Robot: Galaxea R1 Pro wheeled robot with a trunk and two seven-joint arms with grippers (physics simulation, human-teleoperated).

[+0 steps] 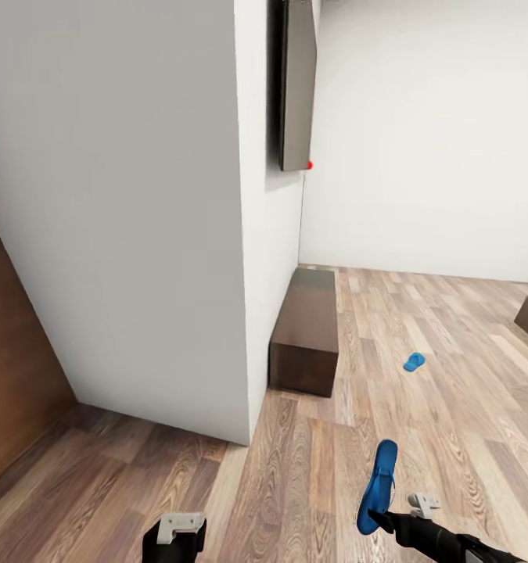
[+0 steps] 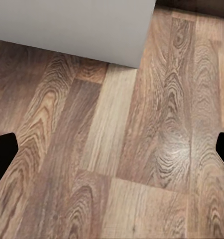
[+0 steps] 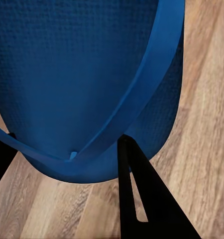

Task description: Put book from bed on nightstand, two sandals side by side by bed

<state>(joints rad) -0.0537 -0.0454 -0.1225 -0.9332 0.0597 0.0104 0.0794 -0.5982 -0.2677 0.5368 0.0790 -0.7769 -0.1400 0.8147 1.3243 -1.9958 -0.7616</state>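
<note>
Right tool is gripping one bright blue sandal, a slim flat flip-flop with a textured sole and smooth strap, extending forward from the fingertips above the wood-plank floor. A second blue sandal is lying on the floor well ahead of this tool, near a low dark cabinet. Left tool is hanging released, fingers spread over bare floor. No legible lettering.

A long low dark brown wooden cabinet stands ahead of the right pincer, its long side against a white wall corner. Above it hangs a flat grey dark-edged panel. A tan wooden surface lies beyond the left pincer, far to its outer side.
</note>
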